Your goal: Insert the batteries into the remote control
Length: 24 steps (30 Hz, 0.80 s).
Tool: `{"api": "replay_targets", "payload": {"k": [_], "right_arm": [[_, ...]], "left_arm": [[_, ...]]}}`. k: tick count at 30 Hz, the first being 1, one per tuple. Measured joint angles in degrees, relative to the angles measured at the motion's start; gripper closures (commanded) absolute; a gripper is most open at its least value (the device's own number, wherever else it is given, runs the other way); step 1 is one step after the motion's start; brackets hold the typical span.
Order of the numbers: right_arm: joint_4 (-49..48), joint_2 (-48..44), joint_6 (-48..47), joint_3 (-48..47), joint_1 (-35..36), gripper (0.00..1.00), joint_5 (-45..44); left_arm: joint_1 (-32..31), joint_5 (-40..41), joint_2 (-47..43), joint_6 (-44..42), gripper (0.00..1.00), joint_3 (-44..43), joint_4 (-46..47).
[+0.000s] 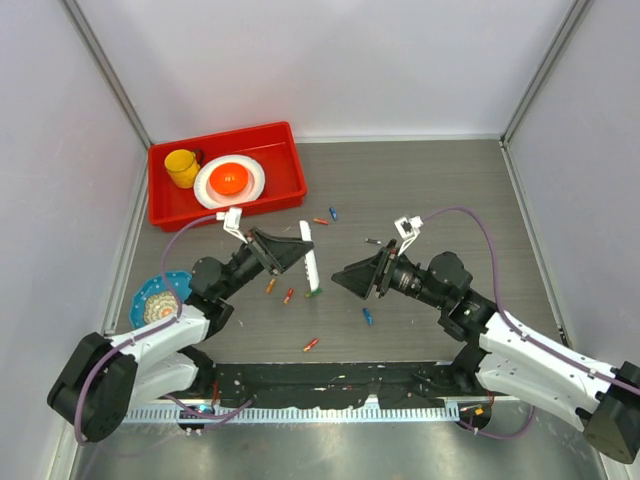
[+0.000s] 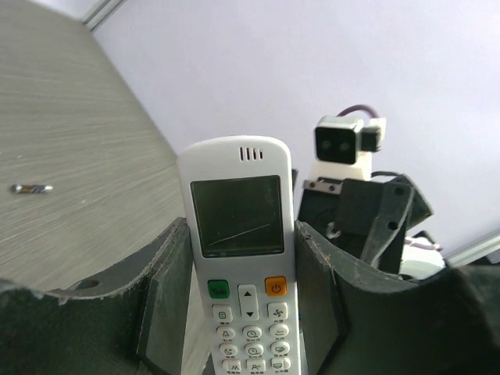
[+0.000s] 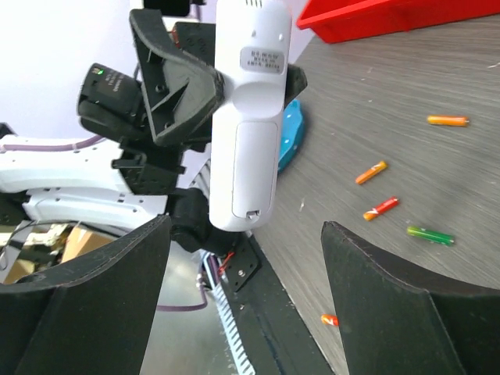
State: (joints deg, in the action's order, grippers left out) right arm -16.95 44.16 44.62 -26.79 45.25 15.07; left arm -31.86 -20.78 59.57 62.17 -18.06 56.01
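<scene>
Clamping the remote control (image 1: 310, 258), the left gripper (image 1: 292, 250) faced its closed back toward the right gripper (image 1: 338, 280), wide and empty at four o'clock; removing the cover (image 3: 251, 168) seemed next.

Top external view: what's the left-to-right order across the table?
blue patterned dish → white plate → remote control → nearer blue battery

The remote control (image 1: 310, 258) sits between the left gripper's (image 1: 298, 252) fingers. The right gripper (image 1: 343, 281) faces it, near but apart. Batteries (image 1: 311, 345) lie scattered on the table (image 1: 450, 200) beneath both.
</scene>
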Motion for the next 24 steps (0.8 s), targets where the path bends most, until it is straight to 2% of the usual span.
{"api": "replay_targets", "payload": {"k": [3, 7, 24], "right_arm": [[-4.3, 1.4, 1.3, 1.0, 0.0, 0.16, 2.8], [-8.2, 3.9, 2.4, 1.3, 0.0, 0.17, 5.1], [-22.3, 16.5, 7.4, 1.2, 0.7, 0.19, 10.0]], "left_arm": [[0.8, -0.8, 2.6, 4.0, 1.00, 1.5, 8.3], [0.9, -1.8, 6.1, 7.8, 1.00, 1.7, 13.5], [0.9, -4.3, 7.1, 9.6, 1.00, 1.7, 17.2]]}}
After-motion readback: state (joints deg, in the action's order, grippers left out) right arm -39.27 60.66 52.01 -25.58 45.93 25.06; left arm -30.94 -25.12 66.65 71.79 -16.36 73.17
